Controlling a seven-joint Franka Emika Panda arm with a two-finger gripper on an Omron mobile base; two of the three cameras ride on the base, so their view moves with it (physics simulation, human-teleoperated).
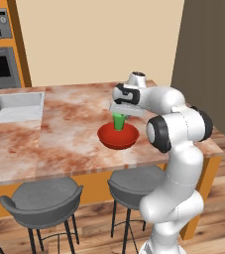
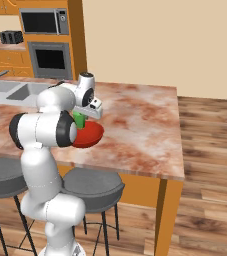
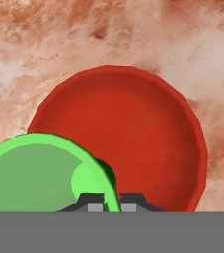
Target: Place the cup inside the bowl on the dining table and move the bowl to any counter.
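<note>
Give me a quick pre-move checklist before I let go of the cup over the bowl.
1. Jaws shut on the green cup rim: ok.
2. Cup above the red bowl opening: ok, it hangs over the bowl's near side.
3. Cup upright: ok.
4. Bowl resting on the dining table: ok.
5. Bowl interior free of other things: ok.
6. Cup bottom touching the bowl floor: cannot tell.
</note>
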